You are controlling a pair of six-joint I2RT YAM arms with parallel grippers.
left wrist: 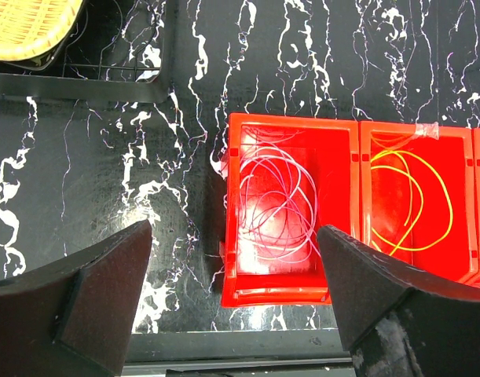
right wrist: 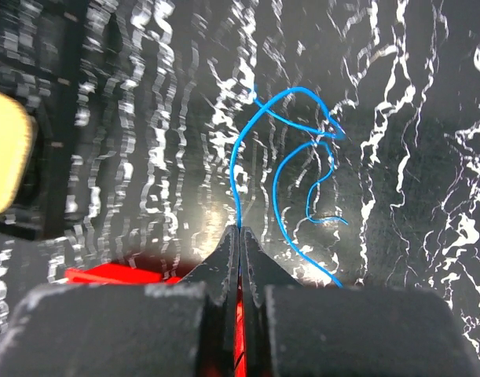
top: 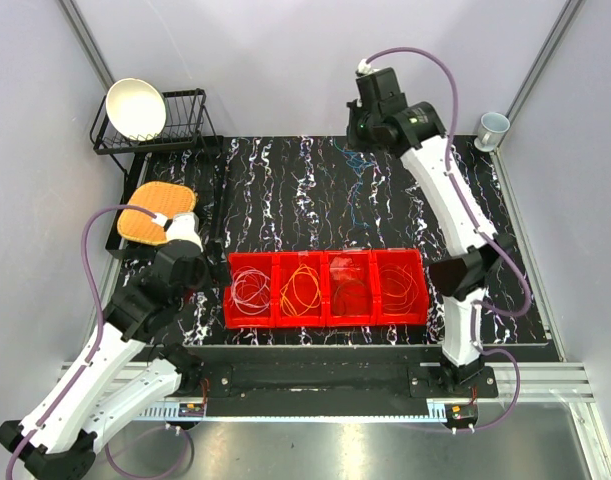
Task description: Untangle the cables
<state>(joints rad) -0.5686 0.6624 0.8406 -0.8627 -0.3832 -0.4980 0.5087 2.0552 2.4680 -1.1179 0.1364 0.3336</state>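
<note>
Right hand [right wrist: 240,233]: pinching blue cable [right wrist: 241,149] at its tips; we see that only from its wrist.
Left hand [left wrist: 233,228]: spread wide, white cable [left wrist: 275,196] lying just ahead.

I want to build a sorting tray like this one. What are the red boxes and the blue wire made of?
The red boxes look like shiny moulded plastic: smooth, bright walls with glare spots. The blue wire, pinched in the right claw, seems to be a thin plastic-coated cable, since it bends in loose curls; its core is not visible.
</note>
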